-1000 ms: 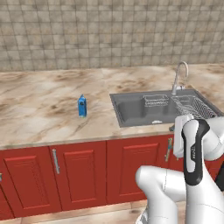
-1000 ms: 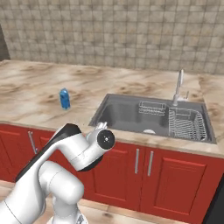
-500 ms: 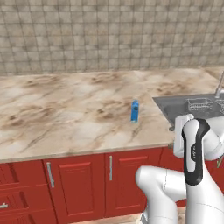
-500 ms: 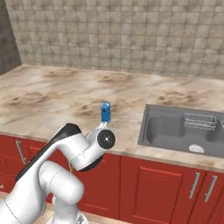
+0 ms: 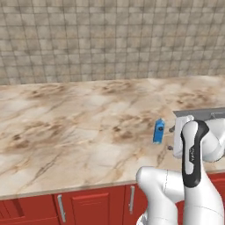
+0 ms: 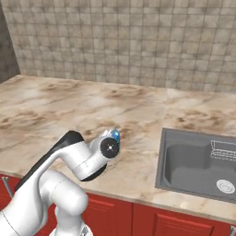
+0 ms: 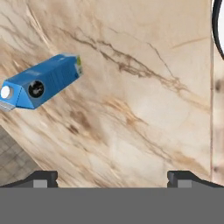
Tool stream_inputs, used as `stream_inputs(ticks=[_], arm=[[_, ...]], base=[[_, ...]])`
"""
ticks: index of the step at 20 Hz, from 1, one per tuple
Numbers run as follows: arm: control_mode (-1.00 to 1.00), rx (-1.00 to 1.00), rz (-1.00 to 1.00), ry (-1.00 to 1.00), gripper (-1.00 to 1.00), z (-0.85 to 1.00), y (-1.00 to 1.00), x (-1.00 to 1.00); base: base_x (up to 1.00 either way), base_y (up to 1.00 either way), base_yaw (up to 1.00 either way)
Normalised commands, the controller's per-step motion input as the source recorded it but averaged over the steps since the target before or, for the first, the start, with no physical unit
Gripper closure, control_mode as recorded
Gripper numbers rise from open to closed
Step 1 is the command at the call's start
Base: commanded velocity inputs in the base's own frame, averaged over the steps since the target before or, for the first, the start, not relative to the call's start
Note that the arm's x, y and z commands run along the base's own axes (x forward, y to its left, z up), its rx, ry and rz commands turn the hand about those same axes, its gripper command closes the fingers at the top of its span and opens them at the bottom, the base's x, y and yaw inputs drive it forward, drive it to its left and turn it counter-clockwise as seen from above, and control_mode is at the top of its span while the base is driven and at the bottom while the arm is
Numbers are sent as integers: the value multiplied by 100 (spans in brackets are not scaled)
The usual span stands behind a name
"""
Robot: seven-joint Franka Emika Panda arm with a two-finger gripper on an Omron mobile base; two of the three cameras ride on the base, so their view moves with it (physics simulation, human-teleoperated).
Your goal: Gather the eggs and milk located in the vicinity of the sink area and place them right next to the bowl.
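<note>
bench (image 5: 79,132): beige-brown veined marble top over red cabinet fronts, running along a tiled wall
milk (image 5: 158,130): slim bright-blue carton, upright on the bench, just beside the sink area's left edge; in the hand view (image 7: 41,83) seen from its top end, marble beside it
sink area (image 6: 198,163): grey steel basin sunk into the bench, round drain at lower right, wire rack at right edge

arm (image 5: 193,154): glossy white shells | dark joint bands | rounded links
</note>
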Motion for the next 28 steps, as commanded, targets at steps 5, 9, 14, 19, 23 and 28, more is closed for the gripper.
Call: stream_inputs(ticks=[5, 9, 14, 19, 23, 28], arm=[[100, 0, 0, 0, -100, 0, 0, 0], [100, 0, 0, 0, -100, 0, 0, 0], [100, 0, 0, 0, -100, 0, 0, 0], [-100, 0, 0, 0, -100, 0, -2, 0], [-100, 0, 0, 1, -100, 0, -5, 4], [-100, 1, 0, 5, -100, 0, -24, 28]], base=[[78, -18, 0], [64, -17, 0], [43, -18, 0], [2, -2, 0], [0, 0, 0], [0, 0, 0]])
